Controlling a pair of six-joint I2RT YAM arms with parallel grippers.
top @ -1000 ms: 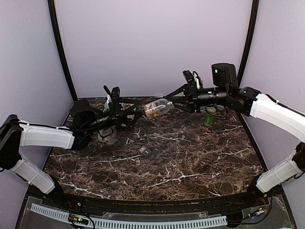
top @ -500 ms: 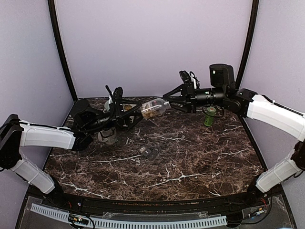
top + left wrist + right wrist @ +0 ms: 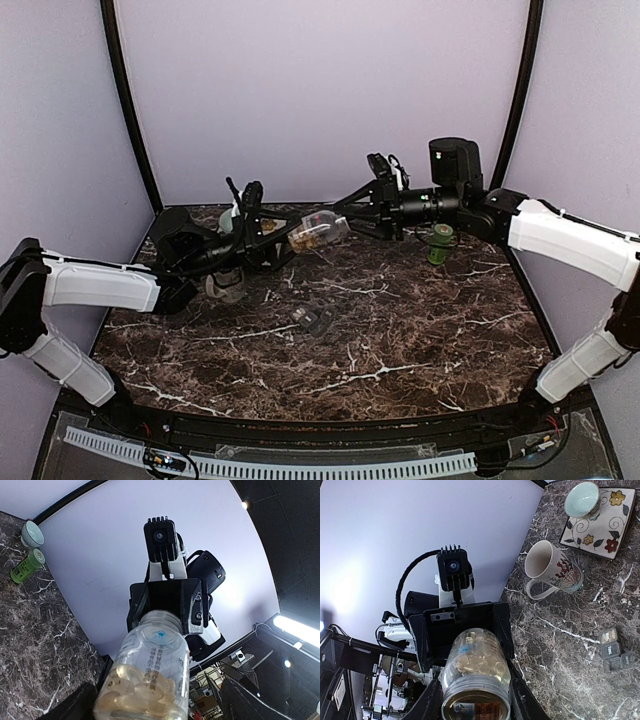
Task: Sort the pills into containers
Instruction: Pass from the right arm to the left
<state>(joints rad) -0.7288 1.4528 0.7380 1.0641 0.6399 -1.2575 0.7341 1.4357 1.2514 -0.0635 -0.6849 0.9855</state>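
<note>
Mid-air over the table [image 3: 430,330], right gripper [image 3: 345,213] clamps the jar [image 3: 318,230] neck, pills [image 3: 310,238] pooled at its low end inside the wide left gripper [image 3: 280,240], which should close squarely; containers [image 3: 313,320] lie below.

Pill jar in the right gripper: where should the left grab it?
The free, lower end of the pill jar, approached end-on from the left arm's side: it lies nearly level, the right gripper clamps the other end, and the open left gripper straddles it.
</note>
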